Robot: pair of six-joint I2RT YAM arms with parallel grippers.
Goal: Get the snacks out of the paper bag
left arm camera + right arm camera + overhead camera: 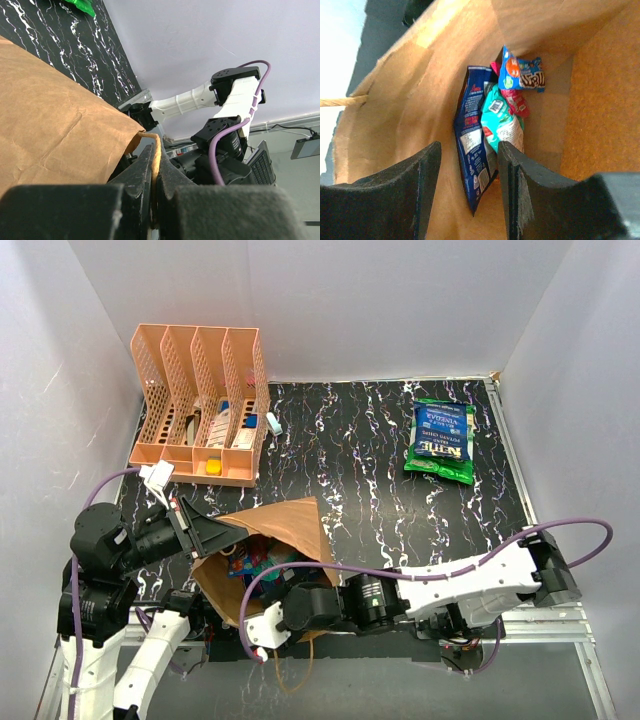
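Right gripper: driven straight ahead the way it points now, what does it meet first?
Probably the dark blue packet, centred between the open fingers of the right gripper inside the paper bag; the teal packet lies close beside it, and depth is unclear.

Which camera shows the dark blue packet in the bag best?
Right wrist: it looks straight into the paper bag, showing the dark blue packet nearly whole. Top shows only coloured glimpses; left wrist, just the bag's outside.

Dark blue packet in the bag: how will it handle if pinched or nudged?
Dark blue packet looks like thin glossy film, so probably floppy and slippery under a pinch. It rests partly on edge against the teal packet, so a nudge may well shift both.
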